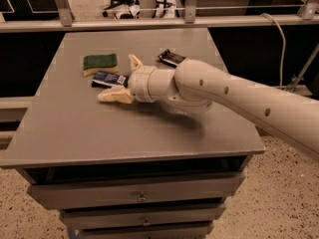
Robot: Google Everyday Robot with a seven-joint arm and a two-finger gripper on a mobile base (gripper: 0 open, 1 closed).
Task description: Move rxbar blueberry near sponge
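Note:
The rxbar blueberry (107, 78), a flat blue-wrapped bar with a white patch, lies on the grey table (124, 133) just below the sponge (99, 63). The sponge has a dark green top over pale yellow foam and sits at the table's back left. The bar's far edge is almost touching the sponge. My gripper (123, 78) is at the bar's right end. It is open, with one pale finger (134, 60) raised behind the bar and the other finger (114, 96) low in front of it. The bar rests on the table between them.
A black-wrapped bar (172, 58) lies behind my wrist at the back middle. My arm (239, 96) reaches in from the right across the table. Drawers (142, 197) sit under the tabletop. A rail (149, 23) runs behind the table.

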